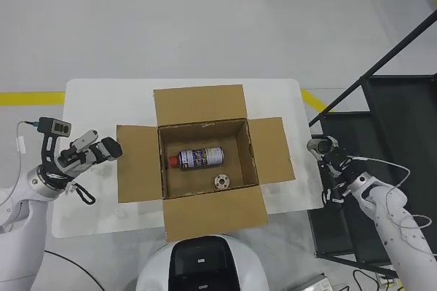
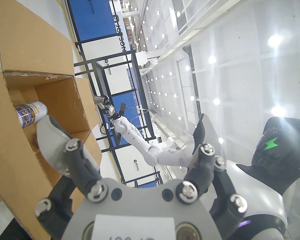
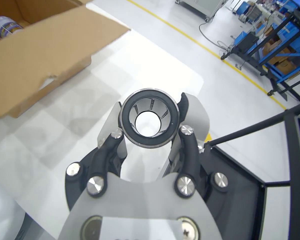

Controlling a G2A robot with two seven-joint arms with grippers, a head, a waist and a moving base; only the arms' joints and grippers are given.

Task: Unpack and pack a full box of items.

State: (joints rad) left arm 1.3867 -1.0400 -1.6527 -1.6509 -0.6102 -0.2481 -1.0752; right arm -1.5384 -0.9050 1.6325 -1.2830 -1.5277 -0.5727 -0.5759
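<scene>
An open cardboard box [image 1: 204,116] stands mid-table with its four flaps spread out. Inside lie a spray can [image 1: 198,156] on its side and a small round metal flange part [image 1: 221,180]. My left gripper [image 1: 105,150] hovers open and empty over the table just left of the box's left flap; the can [image 2: 31,113] shows past its fingers [image 2: 52,142]. My right gripper [image 3: 150,118] is shut on a metal sleeve bearing [image 3: 150,118], a hollow cylinder with a dark rim. It hangs over the table's right edge [image 1: 319,145], beyond the right flap [image 3: 42,58].
A black metal rack [image 1: 393,145] stands close to the table's right side, right under the right arm. Bare white table [image 1: 95,102] lies left and behind the box. Yellow floor tape [image 1: 22,97] runs behind the table.
</scene>
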